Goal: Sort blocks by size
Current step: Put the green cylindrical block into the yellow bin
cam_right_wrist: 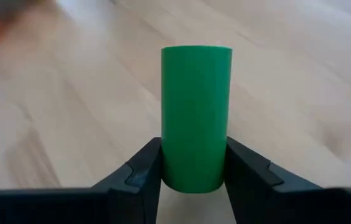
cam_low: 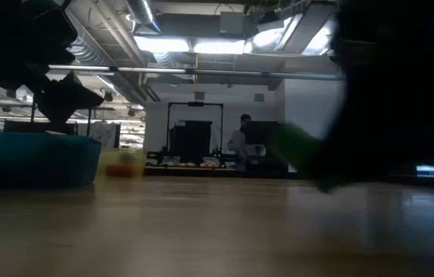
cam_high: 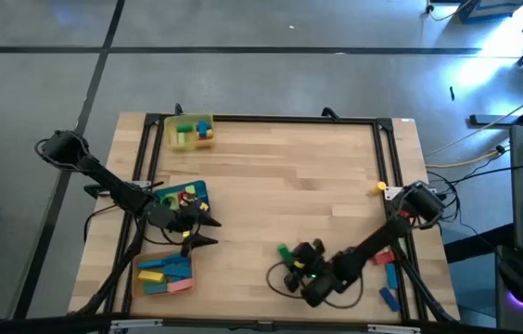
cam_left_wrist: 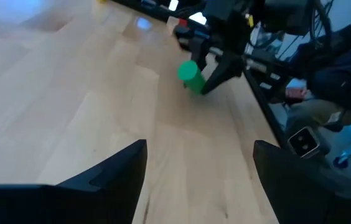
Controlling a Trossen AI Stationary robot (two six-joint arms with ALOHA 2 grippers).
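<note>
Right gripper (cam_right_wrist: 194, 177) clenched on a smooth green plastic cylinder block (cam_right_wrist: 196, 115), gripped low at one end just above the pale wooden surface (cam_right_wrist: 70, 112); such an end grip may let it pivot free. Left gripper (cam_left_wrist: 200, 177) released, empty

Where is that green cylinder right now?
The green cylinder is clamped in the right hand, low over the near right part of the table in the high view, with loose blocks lying further right near the edge.
</note>
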